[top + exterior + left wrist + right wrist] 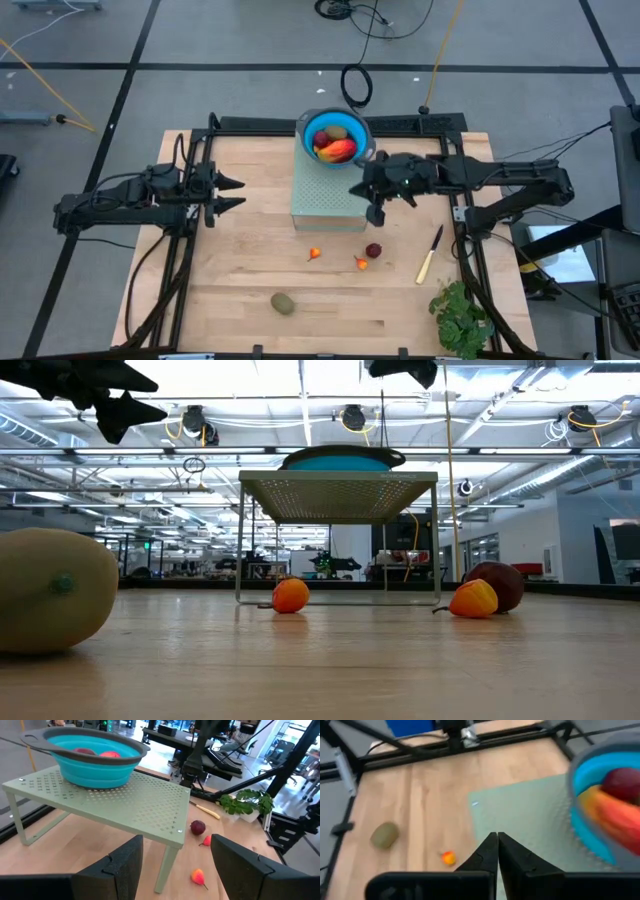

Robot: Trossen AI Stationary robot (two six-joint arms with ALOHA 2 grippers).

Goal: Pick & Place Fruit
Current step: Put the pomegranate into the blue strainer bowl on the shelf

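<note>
A pale green perforated metal shelf riser (327, 190) on thin legs stands at the back of the light wooden slatted table (240, 300). On its far end sits a round blue bowl with a grey rim (336, 137), smooth and seemingly of soft plastic. Three toy fruits lie inside it: a dark red round one (322, 138), a brownish-green oval (338, 132) and a larger glossy orange-red oblong (338, 151).

Four more fruits rest on the bare wood in front of the riser: two tiny orange-red pieces (315, 254) (362, 263), a second dark red round fruit (373, 250) just beside the latter, and a matte brownish-green oval (283, 303) apart, nearer the front edge. A yellow-handled knife (430, 255) and a leafy green bunch (460, 318) lie toward the right.

The right gripper (371, 190) hangs over the riser's right edge, near the bowl, its dark fingers pressed together on nothing. The left gripper (234, 193) hovers left of the riser, fingers partly open and empty.

No writing or brand is readable.
</note>
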